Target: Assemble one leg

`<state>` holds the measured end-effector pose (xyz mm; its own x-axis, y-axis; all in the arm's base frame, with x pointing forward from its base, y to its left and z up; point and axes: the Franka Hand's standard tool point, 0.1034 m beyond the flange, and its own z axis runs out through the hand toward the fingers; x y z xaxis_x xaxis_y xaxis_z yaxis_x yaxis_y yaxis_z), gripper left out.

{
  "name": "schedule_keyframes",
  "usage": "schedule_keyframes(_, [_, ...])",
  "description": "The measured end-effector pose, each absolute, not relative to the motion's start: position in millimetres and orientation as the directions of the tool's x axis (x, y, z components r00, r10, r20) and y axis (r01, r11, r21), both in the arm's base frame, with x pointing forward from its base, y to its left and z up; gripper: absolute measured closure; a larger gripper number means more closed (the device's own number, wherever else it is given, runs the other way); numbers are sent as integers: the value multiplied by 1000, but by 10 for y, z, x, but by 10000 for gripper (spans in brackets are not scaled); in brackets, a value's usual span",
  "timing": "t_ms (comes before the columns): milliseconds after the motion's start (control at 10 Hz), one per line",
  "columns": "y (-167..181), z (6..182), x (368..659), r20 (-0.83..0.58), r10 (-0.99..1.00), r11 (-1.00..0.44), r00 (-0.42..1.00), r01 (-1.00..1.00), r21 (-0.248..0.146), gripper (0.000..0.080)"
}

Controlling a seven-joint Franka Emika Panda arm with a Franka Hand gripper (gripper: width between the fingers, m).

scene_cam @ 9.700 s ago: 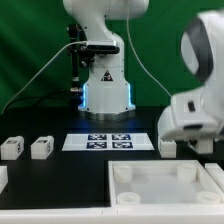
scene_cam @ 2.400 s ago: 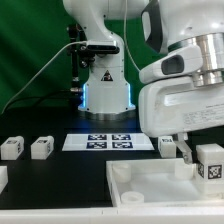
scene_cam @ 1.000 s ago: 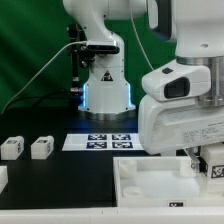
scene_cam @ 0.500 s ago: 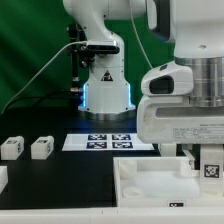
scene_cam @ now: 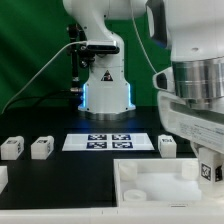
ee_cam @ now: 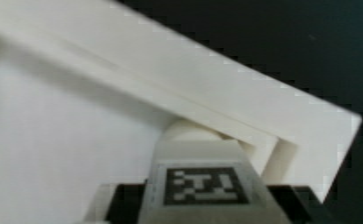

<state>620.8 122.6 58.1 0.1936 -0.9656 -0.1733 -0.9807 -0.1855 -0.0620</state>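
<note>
White plastic fills most of both views. A large square panel (scene_cam: 160, 190) with a raised rim lies on the black table (scene_cam: 60, 185). The gripper (scene_cam: 208, 171) hangs over the panel's near corner on the exterior view's right.

The gripper is clamped on the leg (scene_cam: 209, 166), a small white block whose black-and-white tag faces the exterior camera. In the wrist view the leg (ee_cam: 204, 180) sits between the two black fingers (ee_cam: 128, 200), one pressed to each side, with its tag in plain sight. There the gripper (ee_cam: 204, 198) is right above a corner of the panel (ee_cam: 71, 140). Just past the leg, inside the corner of the panel's rim, part of a rounded socket (ee_cam: 199, 132) shows. The block covers most of the socket, so I cannot tell whether the leg has entered it.

In the exterior view, the corner socket (scene_cam: 129, 170) at the panel's far corner on that view's left holds nothing.

Behind the panel's far edge the marker board (scene_cam: 108, 142) lies flat on the table. A second leg (scene_cam: 167, 146) lies near the panel's far edge, just beside the board's end on the exterior view's right. Two more legs (scene_cam: 11, 148) (scene_cam: 41, 148) lie side by side but apart from each other. They are well away from the panel, towards the exterior view's left. The arm's base (scene_cam: 105, 85) stands further back, beyond the panel and the board.
</note>
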Motion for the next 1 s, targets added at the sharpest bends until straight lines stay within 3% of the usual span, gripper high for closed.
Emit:
schedule_keyframes(200, [1216,577,6222,-187,-978,-81,90,-995,-59,525])
schedule_keyframes(400, [1221,573,6220,-188,-974,-113,123,-991,-65,525])
schedule_keyframes(600, [1280,561,6171,-184,-950,-243,252,-967,-71,218])
schedule_keyframes(700, [1293,559,6161,-173,-908,-371,381,-924,-90,218])
schedule_keyframes(800, [1281,558,6163,-147,-813,-551,564,-826,-122,165])
schedule_keyframes(1000, [1277,550,6161,-123,-705,-684,698,-716,-144,153])
